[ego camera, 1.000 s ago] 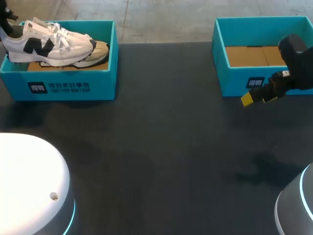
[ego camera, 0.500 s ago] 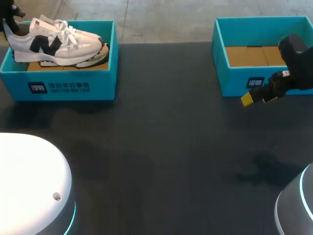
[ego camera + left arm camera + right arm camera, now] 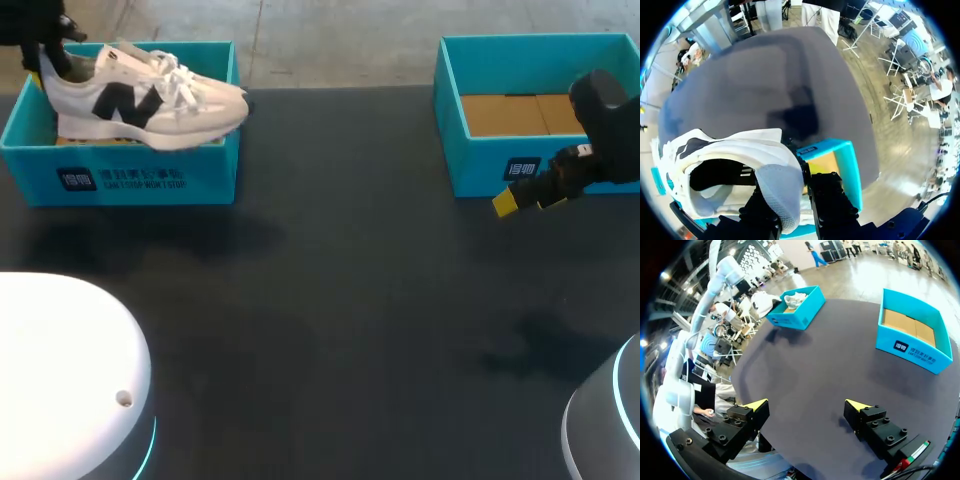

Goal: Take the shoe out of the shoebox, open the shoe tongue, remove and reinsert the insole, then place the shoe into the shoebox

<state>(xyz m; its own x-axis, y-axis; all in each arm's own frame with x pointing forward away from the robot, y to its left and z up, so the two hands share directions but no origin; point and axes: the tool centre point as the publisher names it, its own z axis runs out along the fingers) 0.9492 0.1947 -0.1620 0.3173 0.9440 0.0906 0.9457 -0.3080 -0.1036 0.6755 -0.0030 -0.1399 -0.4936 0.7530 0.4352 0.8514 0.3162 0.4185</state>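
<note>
At the left, the left claw (image 3: 792, 210) pinches the shoe (image 3: 140, 100) by its heel collar and holds it above the left box (image 3: 120, 178), toe poking past the box wall, likely so it can come out onto the tabletop (image 3: 350, 300). At the right, the right claw (image 3: 806, 405) hangs wide open and empty, just in front of the right box (image 3: 480, 165).

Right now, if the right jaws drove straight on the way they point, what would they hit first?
Most likely the bare table; the empty box sits off to one side, though depth is hard to judge.
</note>
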